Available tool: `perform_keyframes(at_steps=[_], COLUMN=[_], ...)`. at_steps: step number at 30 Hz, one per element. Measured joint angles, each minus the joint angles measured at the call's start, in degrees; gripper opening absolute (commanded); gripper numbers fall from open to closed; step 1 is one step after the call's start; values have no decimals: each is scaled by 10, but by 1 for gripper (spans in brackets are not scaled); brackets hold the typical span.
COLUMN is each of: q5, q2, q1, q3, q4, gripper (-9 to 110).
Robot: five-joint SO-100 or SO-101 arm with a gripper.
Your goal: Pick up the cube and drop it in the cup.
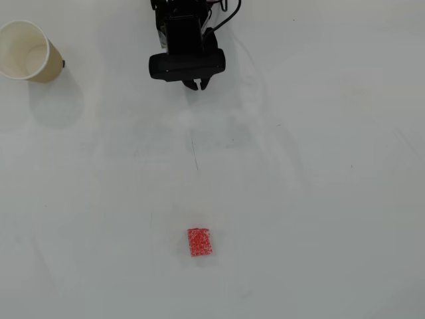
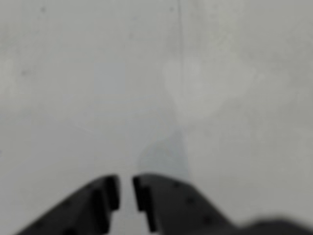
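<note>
Cube (image 1: 198, 242) sits alone low on the white bench (image 1: 319, 199), well apart from the arm at the top of the overhead view
Gripper (image 1: 198, 84) hangs empty, its fingers (image 2: 142, 193) nearly clenched with only a slit between them in the wrist view; unless they spread before descending they would likely push the small, grainy cube aside rather than straddle it. Cup (image 1: 28, 51) stands far off at the upper left of the overhead view, so a weak pinch risks a drop on the long carry, and a low pass could tip it
</note>
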Motion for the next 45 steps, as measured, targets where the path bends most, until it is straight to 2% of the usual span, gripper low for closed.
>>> perform_keyframes(at_steps=[35,40,45], q5=[0,0,0], q2=[0,0,0], q1=[0,-40,-35], q3=[0,0,0], q4=[2,2,0], gripper=[0,0,0])
